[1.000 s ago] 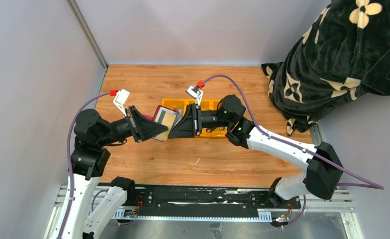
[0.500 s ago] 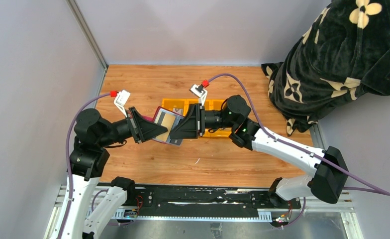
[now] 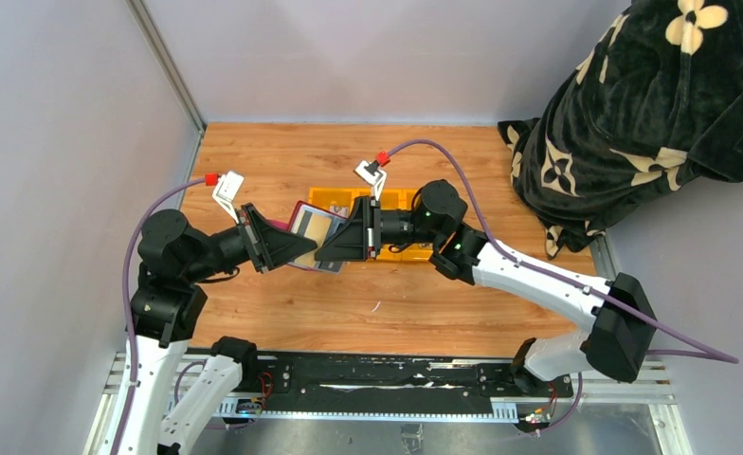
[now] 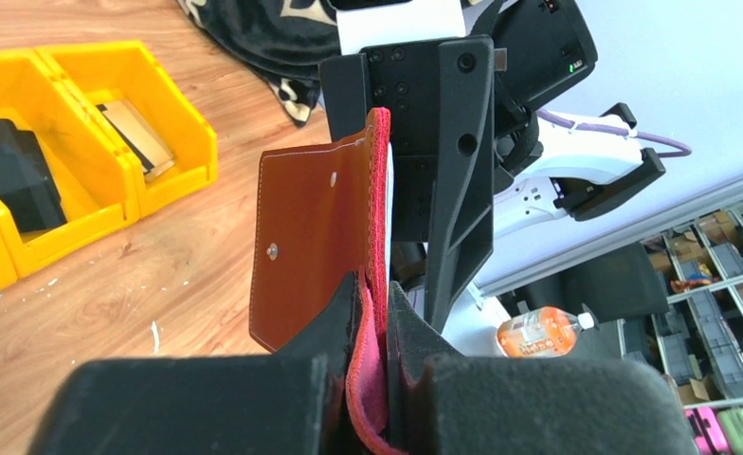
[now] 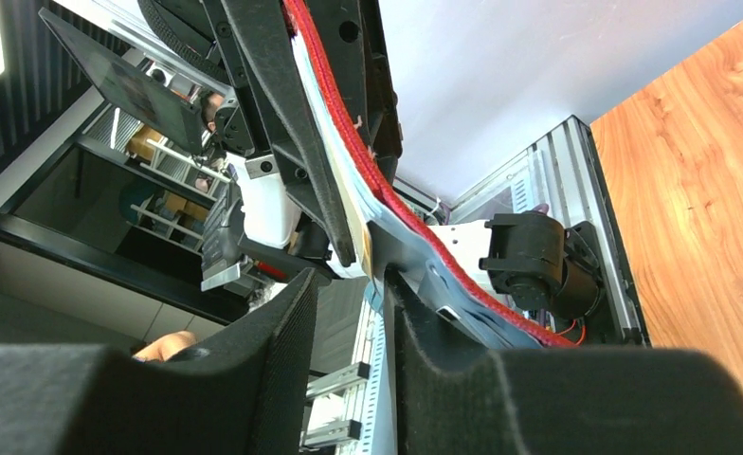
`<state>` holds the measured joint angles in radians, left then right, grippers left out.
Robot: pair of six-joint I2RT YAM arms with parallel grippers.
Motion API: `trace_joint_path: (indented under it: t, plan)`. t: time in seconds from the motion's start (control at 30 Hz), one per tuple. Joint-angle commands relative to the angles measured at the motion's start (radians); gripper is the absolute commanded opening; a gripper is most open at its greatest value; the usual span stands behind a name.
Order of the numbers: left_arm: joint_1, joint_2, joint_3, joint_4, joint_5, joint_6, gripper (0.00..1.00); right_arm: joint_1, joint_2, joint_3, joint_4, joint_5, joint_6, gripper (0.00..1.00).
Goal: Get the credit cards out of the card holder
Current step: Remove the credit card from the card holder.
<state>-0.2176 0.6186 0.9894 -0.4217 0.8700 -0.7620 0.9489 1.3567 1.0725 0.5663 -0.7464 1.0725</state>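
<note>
Desk: light-brown wooden desk [image 3: 282,161], carrying the tray, with both arms reaching over it.
Cloth: black plush blanket with cream flowers [image 3: 633,104], heaped at the far right.
Tray: yellow plastic compartment tray [image 3: 335,198], far centre of the desk, just behind the two grippers.
Left gripper [image 4: 375,294]: clamped on the holder's lower edge, with maroon fabric pinched between its fingers.
Right gripper [image 5: 351,294]: fingers apart, straddling the holder's pale inner edge from the right. Can't tell if they touch it.
Holder: maroon leather-like folding card holder [image 4: 311,237], off the desk, upright and open between the grippers, near side of the tray.
Card 1: tan-gold plastic card [image 3: 319,228], showing in the holder's sleeve.
Card 2: dark grey plastic card [image 4: 12,175], lying in one tray compartment.
Card 3: another card [image 4: 138,137], in the next compartment, colour unclear.
</note>
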Motion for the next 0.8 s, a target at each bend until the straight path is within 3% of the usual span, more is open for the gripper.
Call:
trace_joint_path:
  t: [0.0,0.13,0.33,0.77]
  plan:
    - [-0.002,-0.009,0.005,0.032,0.045,-0.046,0.09,0.025,0.034,0.020,0.090,0.053,0.034,0.30]
    - [0.000,-0.014,0.000,0.047,0.056,-0.081,0.25,0.025,0.032,-0.010,0.143,0.072,0.064,0.13]
    - [0.004,-0.016,-0.003,0.088,0.084,-0.137,0.39,0.025,0.022,-0.045,0.201,0.071,0.090,0.02]
    - [0.031,-0.010,0.002,0.151,0.089,-0.217,0.21,0.025,-0.024,-0.124,0.201,0.089,0.082,0.00]
